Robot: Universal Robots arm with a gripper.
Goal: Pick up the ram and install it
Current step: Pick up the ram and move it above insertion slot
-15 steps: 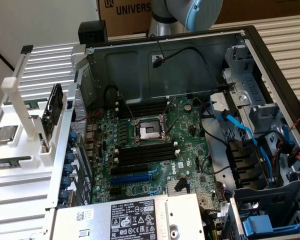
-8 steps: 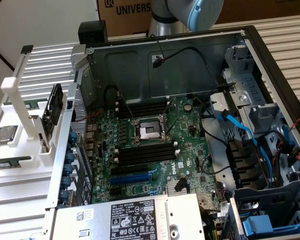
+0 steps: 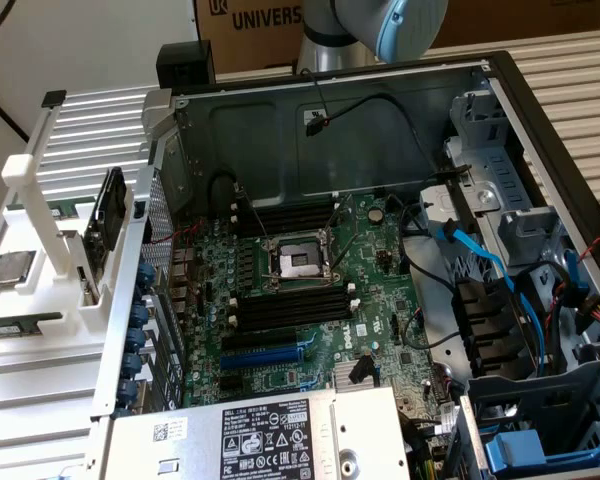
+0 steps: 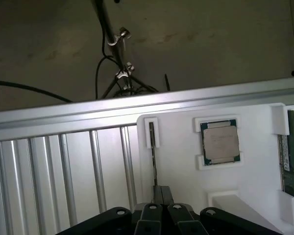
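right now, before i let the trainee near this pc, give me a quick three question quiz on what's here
1. True or false: the long black memory slots on the motherboard are empty.
2. The silver chip sits in: A) the white tray B) the motherboard socket C) a drawer.
3. Where is the green memory stick?
Key: 1 true; 2 A; 3 in the white tray.

The holder [image 4: 245,161] is smooth matt white plastic, the ribbed table [image 4: 63,171] brushed pale metal with a soft sheen, the CPU chip [image 4: 220,143] lidded in dull silver metal, the ram [image 4: 285,161] green circuit board, and the computer case [image 3: 280,130] bare grey sheet metal
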